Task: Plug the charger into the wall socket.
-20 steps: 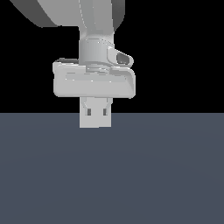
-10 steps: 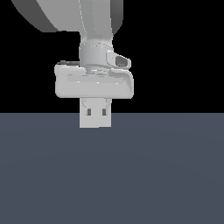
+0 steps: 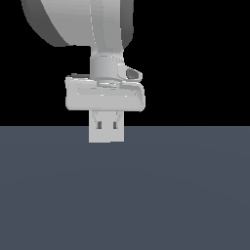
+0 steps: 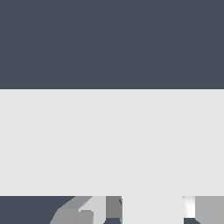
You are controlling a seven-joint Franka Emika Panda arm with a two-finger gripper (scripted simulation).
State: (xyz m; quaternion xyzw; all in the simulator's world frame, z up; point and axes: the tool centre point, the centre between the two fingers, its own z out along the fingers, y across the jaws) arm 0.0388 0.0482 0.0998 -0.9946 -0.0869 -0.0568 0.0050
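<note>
In the wrist view the charger [image 4: 152, 211], a small white block, sits between two grey fingers [image 4: 113, 206], and my gripper [image 4: 151, 202] is shut on it. Its front end meets a broad white surface, the wall socket [image 4: 65, 144], which spans the whole width and has a faint dot at its centre. In the exterior view my gripper [image 3: 107, 126] points straight down in front of a white square, which looks like the wall socket [image 3: 106, 138]. There the charger blends into that white and cannot be made out.
A dark grey-blue floor [image 3: 185, 195] fills the lower half of the exterior view, with black background above. The arm's large grey links [image 3: 83, 24] rise above the hand.
The hand looks smaller in the exterior view and sits slightly lower, as if moving away from the camera toward the white square. The grip is unchanged.
</note>
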